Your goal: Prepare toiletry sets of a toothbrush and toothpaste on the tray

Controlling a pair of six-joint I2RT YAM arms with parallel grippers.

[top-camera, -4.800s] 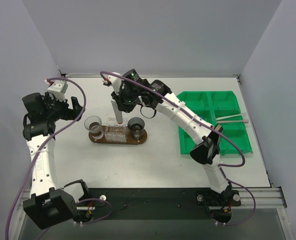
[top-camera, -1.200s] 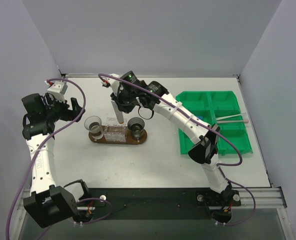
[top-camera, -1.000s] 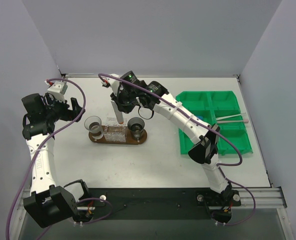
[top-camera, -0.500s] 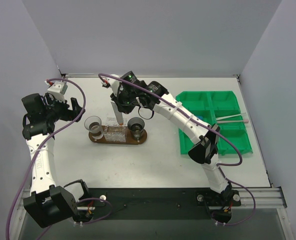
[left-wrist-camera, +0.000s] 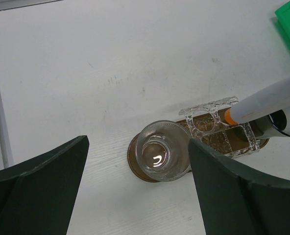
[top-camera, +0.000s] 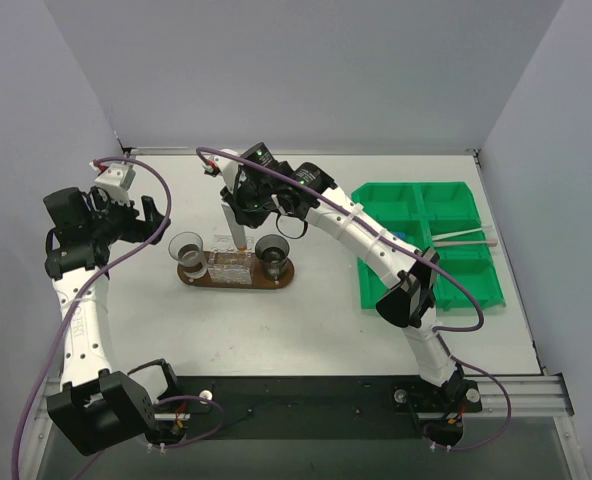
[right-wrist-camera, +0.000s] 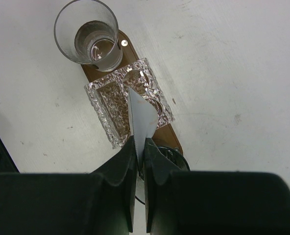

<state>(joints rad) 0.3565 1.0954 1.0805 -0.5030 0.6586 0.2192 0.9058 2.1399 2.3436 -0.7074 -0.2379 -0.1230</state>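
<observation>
White table [top-camera: 276, 325]; plain pale-grey walls [top-camera: 306, 70] on three sides.

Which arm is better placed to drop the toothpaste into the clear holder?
Right. Its gripper is shut on the toothpaste, cap down, over the holder on the tray. The left gripper hangs open and empty, off to the left.

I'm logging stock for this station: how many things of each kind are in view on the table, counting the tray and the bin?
clear cups: 2
toothpaste: 1
toothbrushes: 2
clear holder: 1
tray: 1
green bin: 1
Total: 8
</observation>
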